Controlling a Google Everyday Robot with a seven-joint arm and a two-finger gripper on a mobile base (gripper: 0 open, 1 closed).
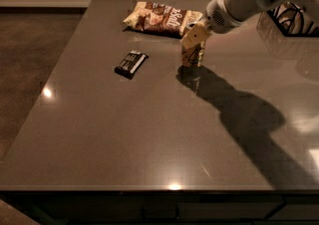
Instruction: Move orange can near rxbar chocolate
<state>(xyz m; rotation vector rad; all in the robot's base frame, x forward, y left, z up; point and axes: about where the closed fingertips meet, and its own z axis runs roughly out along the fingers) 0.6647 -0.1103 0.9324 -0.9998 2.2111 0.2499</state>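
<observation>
The orange can [193,56] is held upright just above the dark table [149,134], right of centre towards the back. My gripper [195,37] comes in from the upper right and is shut on the can's upper part. The rxbar chocolate [131,63], a flat black bar with pale lettering, lies on the table to the left of the can, about a can-length and a half away.
A cream-and-brown chip bag [162,18] lies at the back of the table, just behind the can. My white arm [249,0] reaches in from the top right. A dark wire object [294,20] sits at the far right. The table's left edge borders dark floor.
</observation>
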